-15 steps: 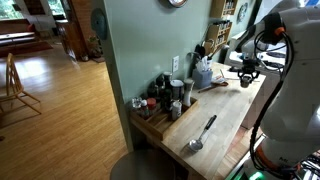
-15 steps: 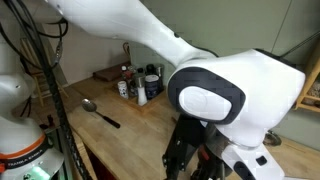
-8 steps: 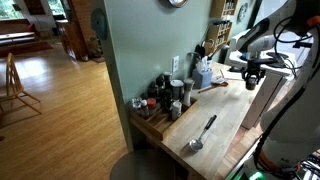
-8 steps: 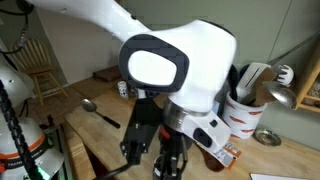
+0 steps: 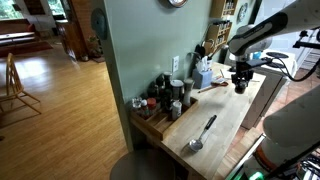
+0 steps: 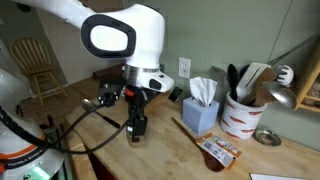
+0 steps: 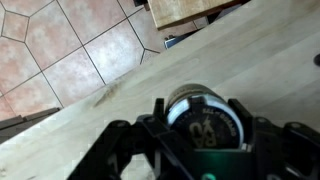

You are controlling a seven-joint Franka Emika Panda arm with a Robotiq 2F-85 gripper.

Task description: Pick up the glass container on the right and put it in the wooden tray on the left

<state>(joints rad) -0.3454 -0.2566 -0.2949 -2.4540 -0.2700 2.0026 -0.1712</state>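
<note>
My gripper (image 7: 196,140) is shut on the glass container (image 7: 198,118), a small squat jar seen from above with a dark embossed lid. In both exterior views the gripper (image 5: 240,84) (image 6: 136,130) points down just over the butcher-block countertop (image 5: 225,115), next to the tissue box. The wooden tray (image 5: 152,122) lies at the counter's end away from the gripper, by the green wall and holds several jars and shakers. In the exterior view from the utensil side I cannot make the tray out behind the arm.
A metal spoon (image 5: 203,133) lies on the counter between gripper and tray. A blue tissue box (image 6: 200,106) (image 5: 203,72), a utensil crock (image 6: 242,112), a small metal bowl (image 6: 266,137) and a flat packet (image 6: 217,152) stand near the wall. Cables (image 6: 85,130) hang off the arm.
The arm has swung round and no longer blocks the camera. The gripper has risen a little and shifted toward the tray end of the counter.
</note>
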